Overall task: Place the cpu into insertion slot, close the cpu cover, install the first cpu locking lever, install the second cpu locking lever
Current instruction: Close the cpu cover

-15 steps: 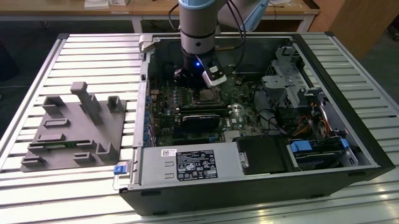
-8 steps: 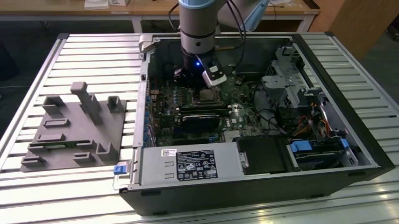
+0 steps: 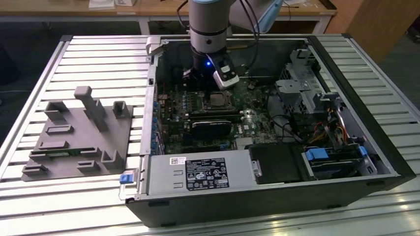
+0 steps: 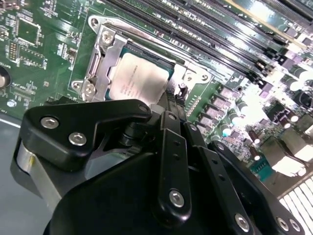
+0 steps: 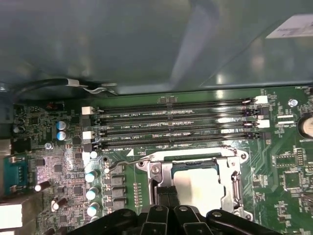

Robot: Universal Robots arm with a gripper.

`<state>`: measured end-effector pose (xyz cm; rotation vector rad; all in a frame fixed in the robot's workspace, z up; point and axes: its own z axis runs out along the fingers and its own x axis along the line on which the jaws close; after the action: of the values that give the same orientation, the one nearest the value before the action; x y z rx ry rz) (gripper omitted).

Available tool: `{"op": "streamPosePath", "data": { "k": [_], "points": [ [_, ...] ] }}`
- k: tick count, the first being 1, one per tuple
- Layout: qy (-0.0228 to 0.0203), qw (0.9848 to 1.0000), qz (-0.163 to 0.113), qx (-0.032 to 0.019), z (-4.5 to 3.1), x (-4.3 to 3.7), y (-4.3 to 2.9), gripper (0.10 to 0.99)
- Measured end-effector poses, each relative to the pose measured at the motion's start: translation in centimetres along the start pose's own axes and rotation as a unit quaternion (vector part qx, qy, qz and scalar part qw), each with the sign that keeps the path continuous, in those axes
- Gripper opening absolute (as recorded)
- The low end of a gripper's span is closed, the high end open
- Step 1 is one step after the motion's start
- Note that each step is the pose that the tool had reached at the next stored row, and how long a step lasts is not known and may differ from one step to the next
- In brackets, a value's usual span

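Note:
The cpu [image 4: 139,81] lies flat in the insertion slot [image 3: 217,102], its dull silver top showing in both wrist views [image 5: 195,185]. The cpu cover [image 5: 230,182], a silver frame, lies down around it [image 4: 103,54]. A thin wire locking lever [image 5: 122,160] runs along the socket's side nearest the memory slots, its hooked end sticking out past the corner. My gripper [image 4: 171,102] hangs low over the socket's edge [image 5: 166,193], black fingers pressed together with nothing seen between them. In the exterior view the gripper [image 3: 206,87] stands just behind the socket.
Several long memory slots [image 5: 171,125] run beside the socket. A black cable [image 5: 49,84] lies by the case wall. A labelled grey power-supply box [image 3: 196,174] sits at the case's front, a drive cage [image 3: 308,83] at the exterior view's right. A grey fixture plate [image 3: 78,137] lies outside.

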<state>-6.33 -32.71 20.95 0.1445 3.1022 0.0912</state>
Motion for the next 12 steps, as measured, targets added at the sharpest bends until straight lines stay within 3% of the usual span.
{"op": "streamPosePath", "data": {
  "k": [6, 12],
  "points": [
    [-0.0001, 1.0000, 0.000, 0.0001, -1.12, -0.04, 0.06, 0.106],
    [-0.0001, 1.0000, 0.000, 0.0000, -1.16, -0.04, 0.07, 0.106]
  ]
}}
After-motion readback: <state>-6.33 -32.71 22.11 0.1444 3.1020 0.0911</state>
